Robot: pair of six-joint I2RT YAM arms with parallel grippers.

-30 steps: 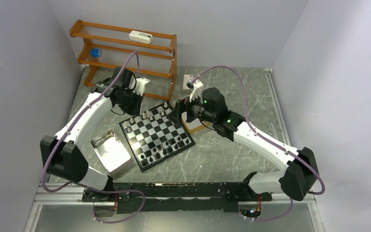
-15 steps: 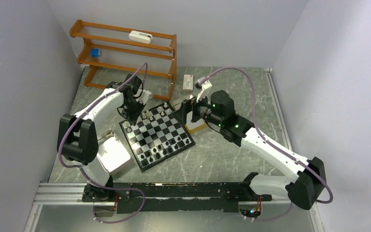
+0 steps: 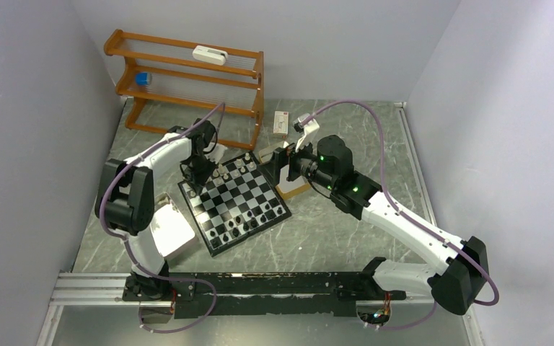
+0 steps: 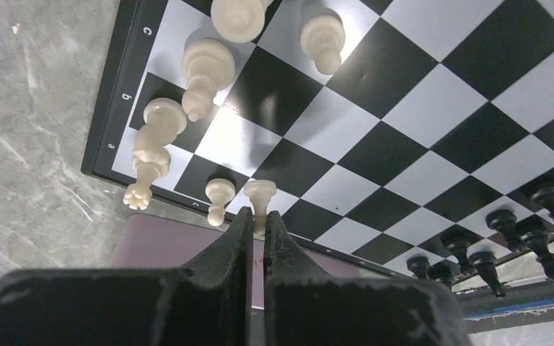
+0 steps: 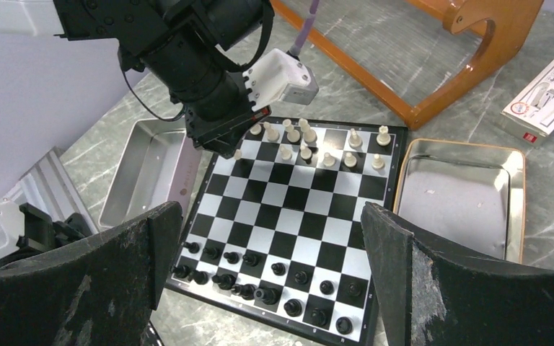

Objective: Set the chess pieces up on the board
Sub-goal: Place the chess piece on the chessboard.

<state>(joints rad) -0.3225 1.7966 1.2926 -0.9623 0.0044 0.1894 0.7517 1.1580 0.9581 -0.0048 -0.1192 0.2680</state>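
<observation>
White pawn (image 4: 260,193) upright at an edge square near a corner of the board (image 4: 375,144), just beside a second white pawn (image 4: 219,198). Pinched by its top in the left gripper (image 4: 257,216), fingers clenched on it. More white pieces (image 5: 293,135) along that end, black pieces (image 5: 265,294) along the opposite end. Right gripper (image 5: 270,216) spread wide, grasping nothing, above the board near a metal tray (image 5: 469,202).

One board (image 3: 234,203), two metal trays (image 5: 144,169) (image 5: 462,194), one rack (image 3: 259,101)
</observation>
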